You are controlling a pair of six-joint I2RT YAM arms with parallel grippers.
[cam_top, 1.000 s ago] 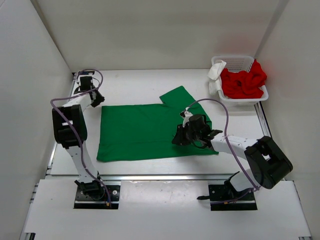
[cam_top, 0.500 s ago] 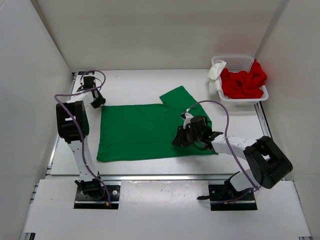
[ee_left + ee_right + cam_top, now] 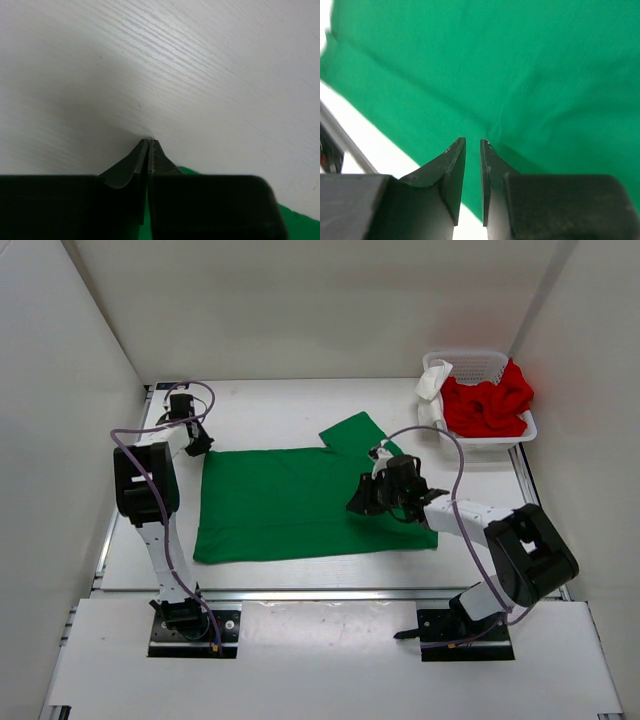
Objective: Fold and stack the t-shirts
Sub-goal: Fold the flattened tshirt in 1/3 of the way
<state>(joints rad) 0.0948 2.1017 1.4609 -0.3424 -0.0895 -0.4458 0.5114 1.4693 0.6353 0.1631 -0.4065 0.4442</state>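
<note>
While the green t-shirt (image 3: 280, 502) lies spread on the surface (image 3: 300, 410), we judge its first fold beginning: left fingers (image 3: 127, 167) meet at its far-left corner; right fingers (image 3: 451, 165), a slit apart, move above the shirt, holding nothing. Next: secure pinches, then lift.

Green t-shirt (image 3: 290, 502) lies flat on the table (image 3: 300, 410); red shirt (image 3: 487, 405) fills the basket (image 3: 480, 362).

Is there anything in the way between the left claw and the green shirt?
No, nothing visible. The left gripper is shut, tips down by the white table, right beside the green shirt's far left corner, with no object between them.
</note>
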